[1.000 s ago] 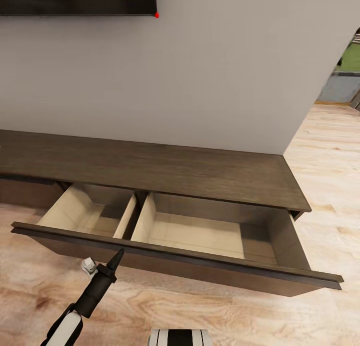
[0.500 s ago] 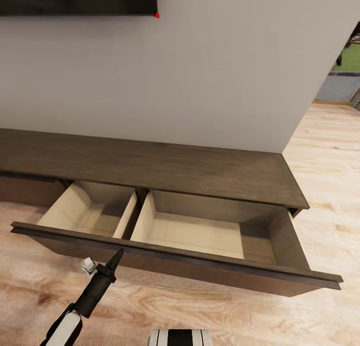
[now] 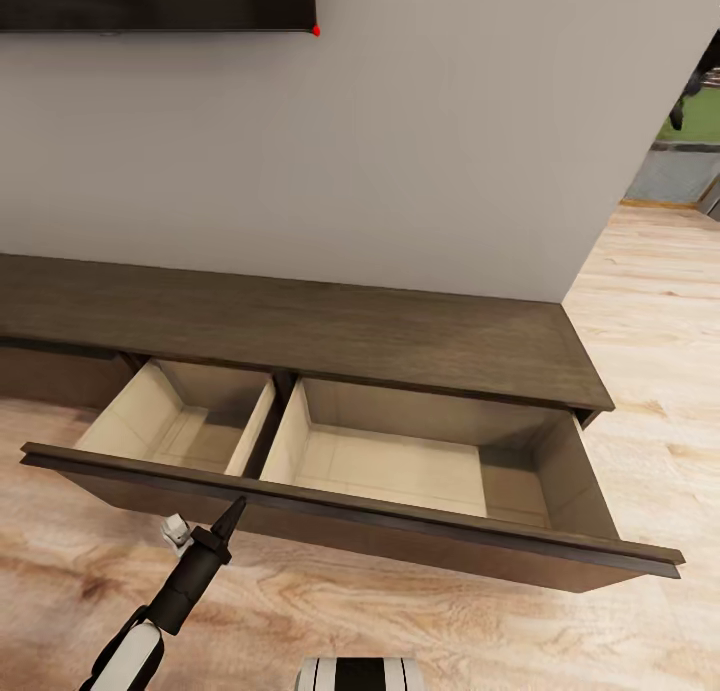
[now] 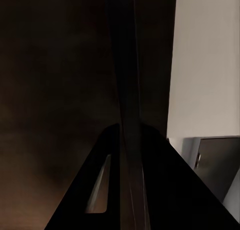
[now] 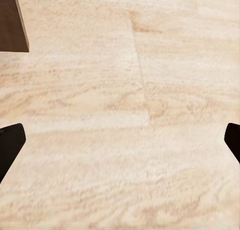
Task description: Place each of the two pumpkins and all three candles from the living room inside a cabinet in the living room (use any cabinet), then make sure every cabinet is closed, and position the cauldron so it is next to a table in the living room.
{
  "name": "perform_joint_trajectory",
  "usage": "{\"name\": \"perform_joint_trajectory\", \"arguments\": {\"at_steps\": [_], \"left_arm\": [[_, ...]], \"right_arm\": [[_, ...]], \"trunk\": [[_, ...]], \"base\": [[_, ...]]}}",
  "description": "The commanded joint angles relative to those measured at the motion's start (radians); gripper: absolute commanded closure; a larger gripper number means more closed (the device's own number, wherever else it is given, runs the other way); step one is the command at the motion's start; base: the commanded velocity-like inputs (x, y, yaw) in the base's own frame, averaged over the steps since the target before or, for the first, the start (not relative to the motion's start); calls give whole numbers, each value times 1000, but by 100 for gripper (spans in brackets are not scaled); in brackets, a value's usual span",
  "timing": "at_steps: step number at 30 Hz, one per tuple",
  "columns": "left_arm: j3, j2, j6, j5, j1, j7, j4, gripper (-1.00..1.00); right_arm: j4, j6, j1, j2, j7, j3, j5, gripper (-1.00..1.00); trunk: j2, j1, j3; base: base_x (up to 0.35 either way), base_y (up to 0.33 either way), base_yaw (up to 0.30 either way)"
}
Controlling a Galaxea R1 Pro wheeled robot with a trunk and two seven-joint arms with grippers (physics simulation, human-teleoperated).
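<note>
The long, low, dark brown cabinet stands against the grey wall. Its wide drawer is pulled out, and both pale compartments are empty. My left gripper is at the drawer front's top rim, left of centre. In the left wrist view its dark fingers close around the rim's thin edge. My right gripper hangs open over the bare wood floor, with its fingertips far apart. The pumpkins, candles and cauldron are out of view.
A dark TV screen hangs on the wall above the cabinet. Light wood floor runs past the cabinet's right end toward a doorway. A dark cabinet corner shows in the right wrist view.
The cabinet body and wall have slid slightly up and away in the picture. The drawer front and my left gripper hold their place, so the drawer stands a little farther out.
</note>
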State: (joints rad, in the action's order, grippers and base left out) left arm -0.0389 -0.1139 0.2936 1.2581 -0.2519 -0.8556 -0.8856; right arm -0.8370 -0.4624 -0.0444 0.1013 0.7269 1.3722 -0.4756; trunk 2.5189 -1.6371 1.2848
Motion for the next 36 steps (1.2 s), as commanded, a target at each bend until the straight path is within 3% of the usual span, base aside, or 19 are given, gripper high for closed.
{"name": "perform_joint_trajectory", "arguments": {"at_steps": [1, 24, 25, 36], "left_arm": [[51, 0, 4, -8, 0, 3, 1, 100], [51, -1, 6, -6, 0, 3, 1, 100], [52, -1, 6, -7, 0, 3, 1, -100], [51, -1, 7, -7, 0, 2, 1, -100]], "right_arm": [[0, -5, -2, 0, 5, 5, -8, -100], [-1, -5, -2, 0, 5, 5, -8, -100], [-1, -5, -2, 0, 5, 5, -8, -100], [-1, -5, -2, 0, 5, 5, -8, -100]], "trunk": [[0, 0, 1], [0, 0, 1], [0, 0, 1], [0, 0, 1]], "base": [[-69, 0, 0], [-57, 0, 0], [-3, 0, 0], [0, 0, 0]]}}
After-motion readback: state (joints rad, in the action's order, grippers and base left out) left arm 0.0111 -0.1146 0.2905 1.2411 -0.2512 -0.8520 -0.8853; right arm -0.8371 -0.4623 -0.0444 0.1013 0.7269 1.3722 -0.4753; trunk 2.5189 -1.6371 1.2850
